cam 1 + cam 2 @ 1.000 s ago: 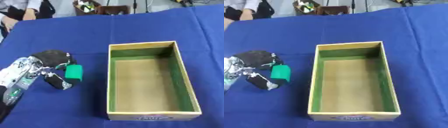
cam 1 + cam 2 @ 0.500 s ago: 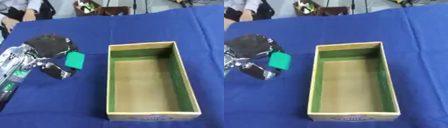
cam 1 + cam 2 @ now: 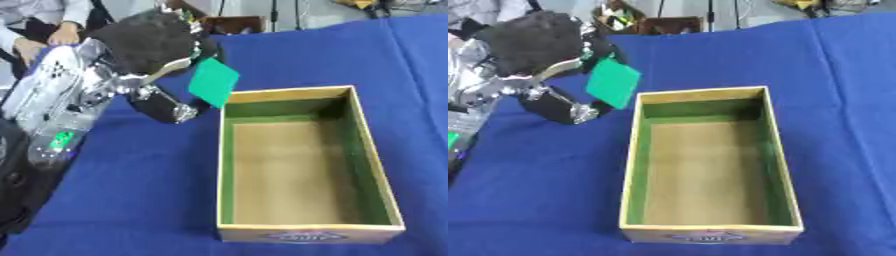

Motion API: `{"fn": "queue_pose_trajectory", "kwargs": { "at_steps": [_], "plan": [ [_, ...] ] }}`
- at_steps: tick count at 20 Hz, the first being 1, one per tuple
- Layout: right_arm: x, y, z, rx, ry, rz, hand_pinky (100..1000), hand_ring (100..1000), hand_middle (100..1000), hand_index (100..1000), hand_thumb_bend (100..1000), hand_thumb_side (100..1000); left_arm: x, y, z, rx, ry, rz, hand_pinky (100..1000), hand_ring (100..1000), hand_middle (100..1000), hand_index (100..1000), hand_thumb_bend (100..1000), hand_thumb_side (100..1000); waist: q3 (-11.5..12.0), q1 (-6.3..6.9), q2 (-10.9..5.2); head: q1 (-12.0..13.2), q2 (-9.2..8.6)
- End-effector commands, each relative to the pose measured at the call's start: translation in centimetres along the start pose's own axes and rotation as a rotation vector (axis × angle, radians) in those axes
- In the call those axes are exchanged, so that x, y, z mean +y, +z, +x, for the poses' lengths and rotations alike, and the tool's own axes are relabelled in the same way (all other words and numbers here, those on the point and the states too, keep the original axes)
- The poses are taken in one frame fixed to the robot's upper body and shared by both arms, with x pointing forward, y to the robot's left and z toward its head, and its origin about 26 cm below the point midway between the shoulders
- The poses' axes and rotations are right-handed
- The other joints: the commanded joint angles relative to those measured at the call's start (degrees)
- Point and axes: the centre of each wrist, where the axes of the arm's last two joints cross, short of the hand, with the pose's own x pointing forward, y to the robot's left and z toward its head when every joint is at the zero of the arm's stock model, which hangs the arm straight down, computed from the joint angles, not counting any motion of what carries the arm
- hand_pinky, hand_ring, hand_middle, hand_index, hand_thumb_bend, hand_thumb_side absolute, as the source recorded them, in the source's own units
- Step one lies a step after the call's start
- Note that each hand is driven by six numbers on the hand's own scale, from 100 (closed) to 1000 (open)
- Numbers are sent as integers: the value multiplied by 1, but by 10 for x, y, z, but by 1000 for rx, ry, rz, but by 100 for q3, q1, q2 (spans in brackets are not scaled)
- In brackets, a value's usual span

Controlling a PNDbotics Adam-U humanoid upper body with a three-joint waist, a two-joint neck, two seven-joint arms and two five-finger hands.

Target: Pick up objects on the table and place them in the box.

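the left hand (image 3: pixel 153 47) enters from the view's left side, raised above the blue tablecloth (image 3: pixel 140 200). its fingers and thumb are curled in a pinch on a flat green object (image 3: pixel 213 82), which hangs tilted, clear of the cloth, with its lower corner just beside the near-left corner of the box's far end. the exact shape of the object beyond a flat green panel cannot be made out.

the box (image 3: pixel 376 165) sits on the cloth to the right of the hand, long side running away from the camera. its rim is tan, its inner walls are green, its floor is brown. a printed label shows on the near outer wall. nothing is seen lying inside it.

the left forearm (image 3: pixel 57 107), silver and black, runs down toward the lower left corner, with a small green light showing on it.

the right hand appears in neither view.
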Motion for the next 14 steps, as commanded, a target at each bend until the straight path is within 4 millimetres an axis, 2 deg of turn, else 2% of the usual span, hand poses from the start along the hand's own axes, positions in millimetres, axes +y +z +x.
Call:
{"fn": "queue_pose_trajectory", "kwargs": {
  "at_steps": [1,3,4,5,7,14],
  "plan": [
    [-3,-6,5,-27,-2,-17,736,840,628,775,100,762,-2,-17,4,-29,91,-5,100,297,302,329,100,256,8,-23,-90,4,9],
    [-4,-6,5,-29,0,-21,736,839,628,775,100,762,-12,-28,8,-52,166,-27,100,294,299,324,100,257,19,-19,-89,-29,34],
    [-4,-7,5,-30,2,-23,736,839,628,775,100,763,-17,-33,11,-63,201,-41,100,293,298,322,100,222,28,-18,-89,-51,54],
    [-4,-7,5,-31,2,-24,736,839,628,775,100,763,-22,-38,14,-74,231,-57,100,293,298,321,100,263,34,-17,-89,-75,79],
    [-4,-7,5,-34,0,-26,735,838,628,774,100,763,-32,-44,19,-91,269,-88,100,295,301,322,100,269,39,-20,-87,-119,131],
    [-2,-8,6,-39,-11,-25,735,837,628,774,100,764,-50,-58,29,-117,304,-168,100,303,309,328,100,272,16,-51,-76,-207,204]
  ]
}}
